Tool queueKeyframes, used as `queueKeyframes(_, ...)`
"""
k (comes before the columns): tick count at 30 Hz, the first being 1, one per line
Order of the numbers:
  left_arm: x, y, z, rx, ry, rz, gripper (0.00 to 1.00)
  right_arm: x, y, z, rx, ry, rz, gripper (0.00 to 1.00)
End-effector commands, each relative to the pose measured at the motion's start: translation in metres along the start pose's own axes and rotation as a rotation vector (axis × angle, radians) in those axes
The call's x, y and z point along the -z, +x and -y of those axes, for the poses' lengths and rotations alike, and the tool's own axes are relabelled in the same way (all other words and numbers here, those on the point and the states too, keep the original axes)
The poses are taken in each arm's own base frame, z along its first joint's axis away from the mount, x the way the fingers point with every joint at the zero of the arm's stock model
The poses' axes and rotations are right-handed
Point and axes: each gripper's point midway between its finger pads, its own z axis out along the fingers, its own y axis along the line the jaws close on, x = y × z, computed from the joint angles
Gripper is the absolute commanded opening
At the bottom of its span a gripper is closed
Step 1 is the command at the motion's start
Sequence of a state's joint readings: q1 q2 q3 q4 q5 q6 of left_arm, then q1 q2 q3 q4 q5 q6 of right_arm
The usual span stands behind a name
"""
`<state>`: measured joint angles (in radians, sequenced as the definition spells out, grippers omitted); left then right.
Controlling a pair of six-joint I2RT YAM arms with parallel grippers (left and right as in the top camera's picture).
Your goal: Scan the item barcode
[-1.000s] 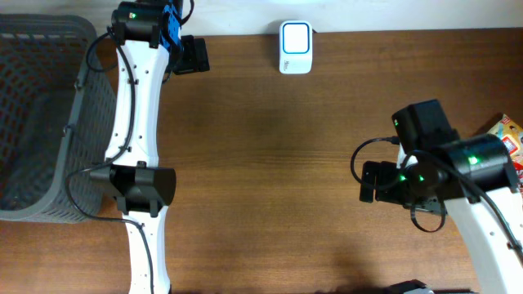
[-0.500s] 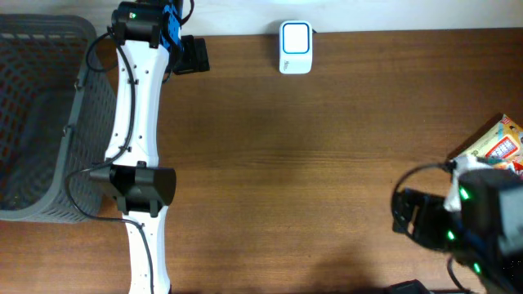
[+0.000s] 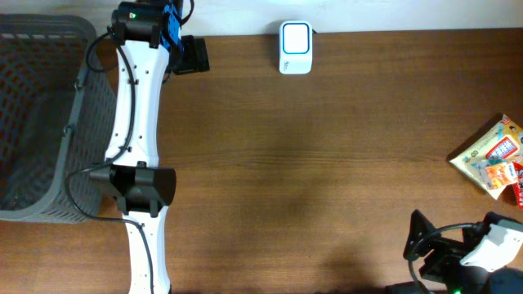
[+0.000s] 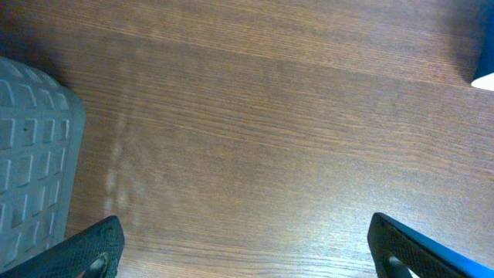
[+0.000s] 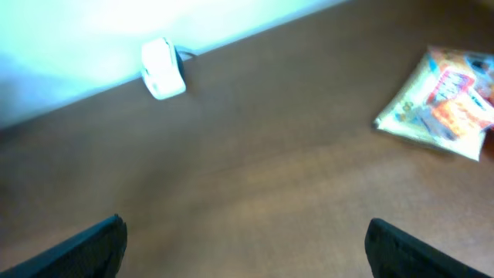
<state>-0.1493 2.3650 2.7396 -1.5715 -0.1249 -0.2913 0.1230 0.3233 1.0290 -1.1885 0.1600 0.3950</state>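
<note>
The item is a yellow and orange snack packet [image 3: 493, 158] lying flat at the table's right edge; the right wrist view has it at the upper right [image 5: 438, 104]. The white scanner with a blue face [image 3: 295, 46] stands at the table's back edge and shows small in the right wrist view [image 5: 163, 68]. My right gripper [image 3: 417, 242] is low at the front right, open and empty [image 5: 247, 249], well short of the packet. My left gripper [image 3: 196, 55] rests at the back left, open over bare wood [image 4: 247, 251].
A grey mesh basket [image 3: 41, 122] fills the left side, and its corner shows in the left wrist view [image 4: 35, 154]. A blue and white corner of something [image 4: 482, 73] peeks in at that view's right edge. Brown wood lies between the scanner and the packet.
My right arm has drawn back from the mid-right of the table to the front right corner, uncovering the packet. The left arm has not moved.
</note>
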Motion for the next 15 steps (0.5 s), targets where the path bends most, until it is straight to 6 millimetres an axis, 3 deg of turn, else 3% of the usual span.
queueKeyframes(1,0.005,-0.002,-0.003,-0.005,-0.008,0.015,0.99,-0.019,0.021,0.008,0.037,-0.008,0.066,0.98)
queueKeyframes(11,0.005,-0.002,-0.003,-0.005,-0.008,0.014,0.99,-0.099,0.061,0.016,0.043,-0.023,0.175,0.98)
queueKeyframes(15,0.005,-0.002,-0.003,-0.006,-0.007,0.015,0.99,-0.120,0.062,0.013,0.033,-0.043,0.225,0.99)
